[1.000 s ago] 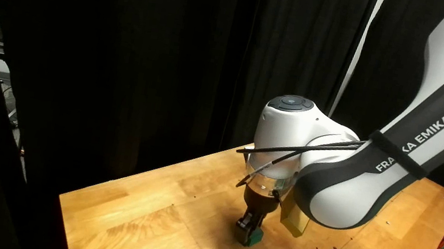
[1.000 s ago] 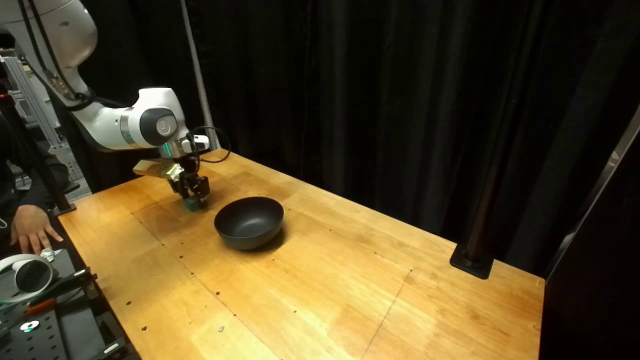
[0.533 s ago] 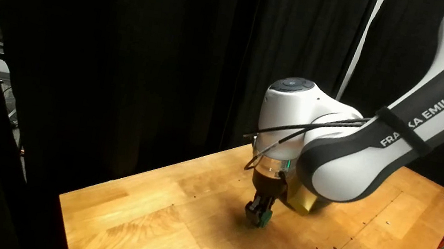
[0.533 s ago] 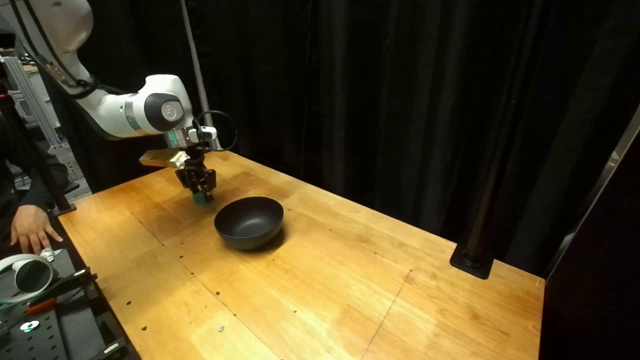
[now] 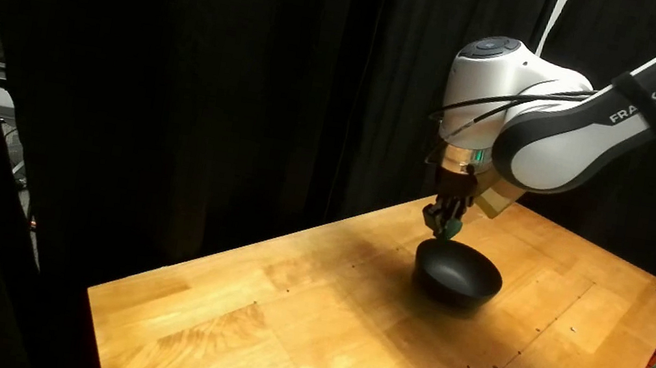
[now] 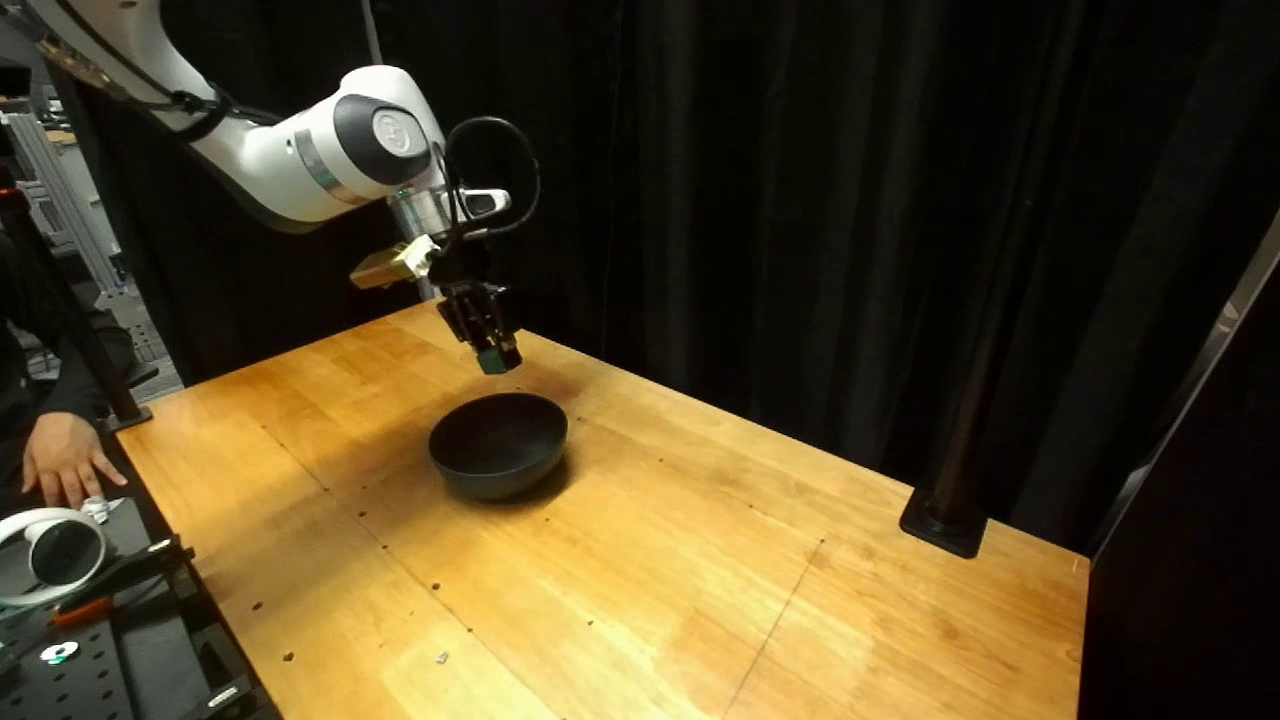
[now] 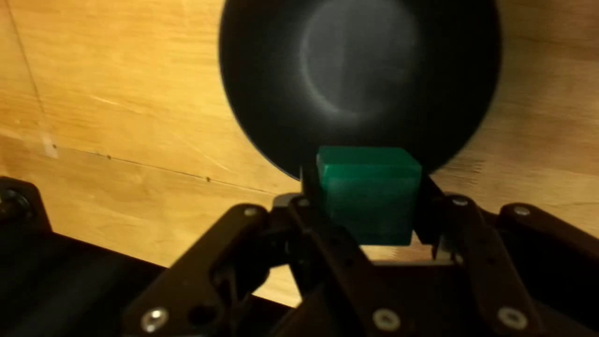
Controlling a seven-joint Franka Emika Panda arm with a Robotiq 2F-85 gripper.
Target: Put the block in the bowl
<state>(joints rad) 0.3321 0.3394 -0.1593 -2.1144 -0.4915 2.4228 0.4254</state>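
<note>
The block (image 7: 372, 201) is a small dark green cube. My gripper (image 7: 367, 189) is shut on it, one finger on each side, in the wrist view. The block also shows at the fingertips in both exterior views (image 5: 451, 230) (image 6: 493, 362), held up off the table. The bowl (image 6: 500, 445) is round, black and empty, upright on the table. In the wrist view the bowl (image 7: 360, 61) lies beyond the block, and the block overlaps its near rim. In an exterior view my gripper (image 5: 442, 222) is above the bowl's (image 5: 458, 274) far rim.
The wooden table (image 6: 650, 560) has dark curtains (image 6: 750, 200) along its back edge. A black post base (image 6: 943, 522) stands at a table corner. A person's hand (image 6: 70, 458) and a white ring-shaped controller (image 6: 60, 550) are beside the table at the left in an exterior view.
My gripper has risen from the table with the block in it and moved toward the bowl. The bowl has stayed in place and is no longer hidden behind the arm in an exterior view.
</note>
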